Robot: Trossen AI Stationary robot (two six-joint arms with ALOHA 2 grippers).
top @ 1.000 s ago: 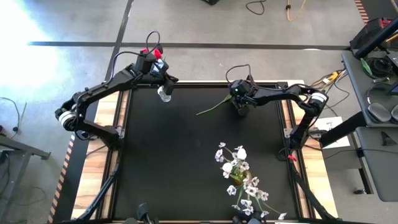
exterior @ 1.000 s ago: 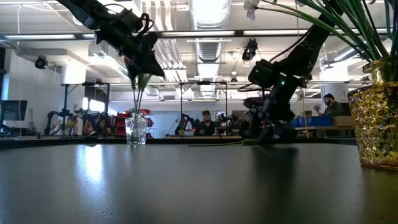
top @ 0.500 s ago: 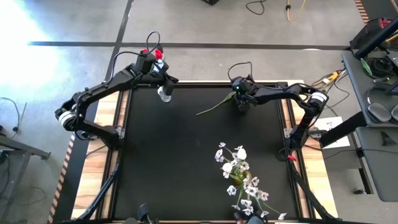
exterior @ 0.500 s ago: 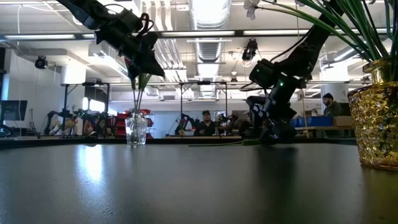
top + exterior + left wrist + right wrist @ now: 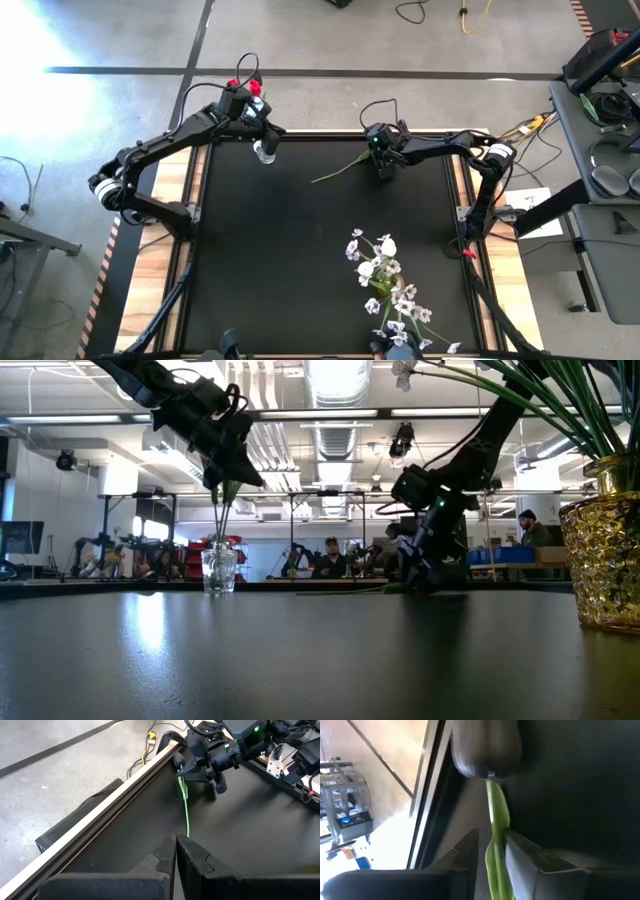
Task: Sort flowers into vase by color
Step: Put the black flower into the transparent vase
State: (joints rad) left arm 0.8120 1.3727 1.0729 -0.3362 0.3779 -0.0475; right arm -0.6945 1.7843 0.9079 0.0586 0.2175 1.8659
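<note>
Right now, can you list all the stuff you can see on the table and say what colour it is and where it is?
Dark flower: one, green stem, lying at the table's far edge.
Glass vase: one, clear, far left corner, stems in it.
Gold vase: one, near right edge, green stems.
White flowers: a bunch, near right.
Table: one, black.
Left gripper: shut, above the glass vase.
Right gripper: closing round the dark flower's stem.
</note>
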